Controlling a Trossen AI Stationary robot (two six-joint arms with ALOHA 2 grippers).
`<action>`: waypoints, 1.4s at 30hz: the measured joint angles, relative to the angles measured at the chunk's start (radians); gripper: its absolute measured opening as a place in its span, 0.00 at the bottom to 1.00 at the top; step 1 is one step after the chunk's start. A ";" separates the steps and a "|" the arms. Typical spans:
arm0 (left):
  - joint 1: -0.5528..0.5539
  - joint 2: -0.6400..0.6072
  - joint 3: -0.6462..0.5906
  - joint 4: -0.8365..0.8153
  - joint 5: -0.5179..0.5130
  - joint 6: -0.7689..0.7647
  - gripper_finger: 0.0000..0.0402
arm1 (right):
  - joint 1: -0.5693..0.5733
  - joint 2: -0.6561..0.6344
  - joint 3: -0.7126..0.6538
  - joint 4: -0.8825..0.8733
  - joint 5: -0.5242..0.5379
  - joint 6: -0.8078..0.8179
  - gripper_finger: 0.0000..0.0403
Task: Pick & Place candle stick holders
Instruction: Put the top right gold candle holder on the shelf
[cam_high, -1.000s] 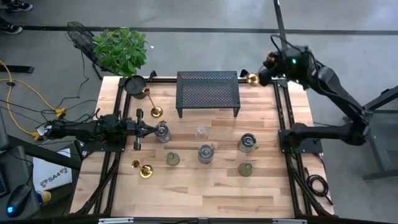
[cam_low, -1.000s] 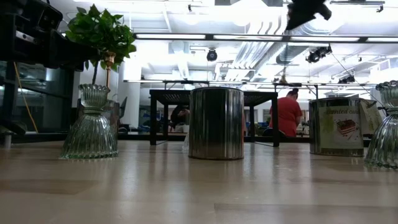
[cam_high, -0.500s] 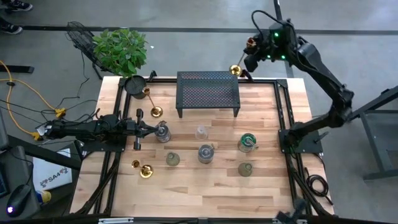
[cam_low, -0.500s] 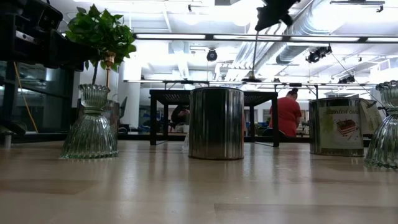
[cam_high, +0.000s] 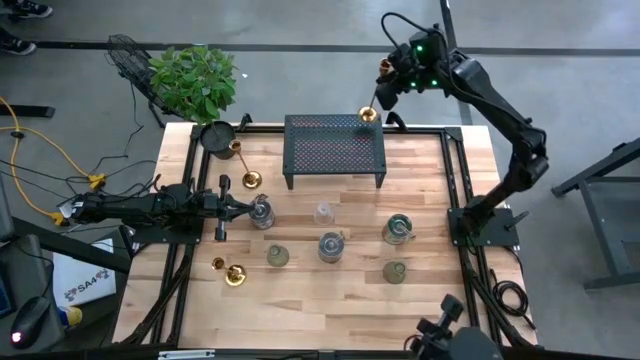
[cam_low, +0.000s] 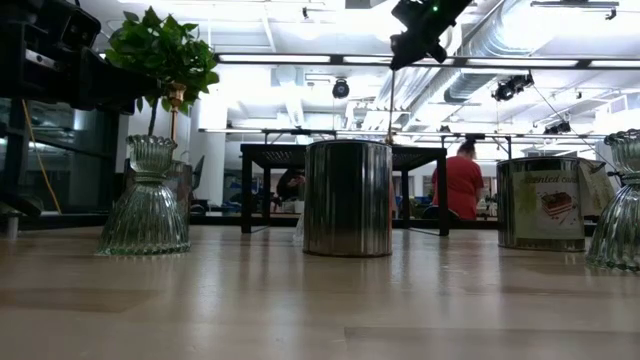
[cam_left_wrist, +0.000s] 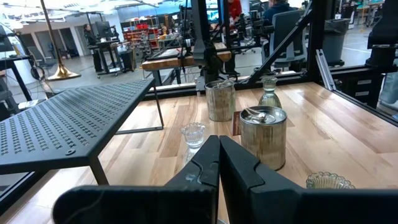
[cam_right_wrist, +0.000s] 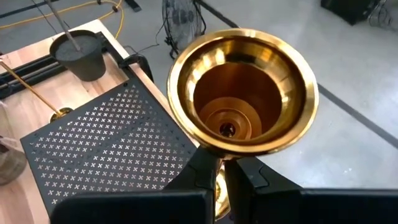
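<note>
My right gripper (cam_high: 388, 80) is high above the table's far edge, shut on a slim gold candlestick (cam_high: 374, 98). The candlestick's round base (cam_high: 368, 116) hangs over the far right corner of the black mesh rack (cam_high: 334, 145). My left gripper (cam_high: 243, 208) is shut and empty, low at the table's left, beside a silvery cup (cam_high: 261, 212). Two more gold candlesticks (cam_high: 245, 165) (cam_high: 228, 270) stand on their bases at the left. Several squat cups (cam_high: 332, 245) stand mid-table. My right gripper pinches the candlestick's stem just under its top cup (cam_right_wrist: 216, 154) between its two fingers (cam_right_wrist: 198, 171). The fingers slant down from above, and the cup's opening (cam_right_wrist: 239, 93) faces the wrist camera. The candlestick hangs below the fingers, near upright, its stem (cam_low: 390, 100) clear of the rack.
A round black pot (cam_high: 216, 137) with a leafy plant (cam_high: 193, 80) stands at the far left corner. Black frame rails (cam_high: 458, 180) run along both sides of the table. In the low view a silvery can (cam_low: 347, 197) and a greenish glass cup (cam_low: 145, 195) stand close.
My right gripper has gone toward the table's left along the far edge, carrying the gold candlestick. The candlestick's base has moved from beyond the rack's right end to above the rack's far right corner.
</note>
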 joint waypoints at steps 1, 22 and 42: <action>0.000 0.000 0.000 0.000 0.000 0.000 0.00 | 0.000 0.003 0.000 0.000 0.001 0.007 0.01; 0.000 0.000 0.000 0.000 0.000 0.000 0.00 | 0.001 0.039 0.001 -0.007 -0.001 -0.009 0.01; 0.000 0.000 0.000 0.000 0.000 0.000 0.00 | 0.001 0.069 0.001 -0.018 0.015 -0.008 0.01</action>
